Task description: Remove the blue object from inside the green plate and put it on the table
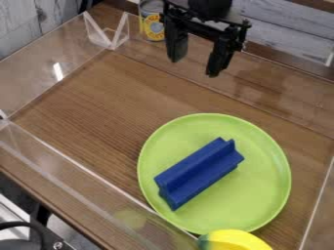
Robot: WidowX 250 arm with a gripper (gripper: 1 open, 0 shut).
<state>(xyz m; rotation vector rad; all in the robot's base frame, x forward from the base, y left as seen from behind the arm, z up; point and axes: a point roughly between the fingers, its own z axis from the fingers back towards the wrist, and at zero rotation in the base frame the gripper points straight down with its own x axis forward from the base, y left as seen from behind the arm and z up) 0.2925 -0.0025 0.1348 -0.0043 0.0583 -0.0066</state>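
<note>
The blue object (198, 173), a deep blue long block with a raised ridge, lies diagonally inside the green plate (268, 146) at the lower right of the camera view. The plate rests on the brown wood-grain table (104, 107). My black gripper (196, 57) hangs at the top centre, pointing down, well behind the plate and above the tabletop. Its two fingers stand apart and hold nothing.
Clear acrylic walls (53, 68) border the table on the left, back and front. A small yellow round thing (235, 240) sits at the bottom edge just in front of the plate. A yellow item (154, 26) stands behind the gripper beyond the back wall.
</note>
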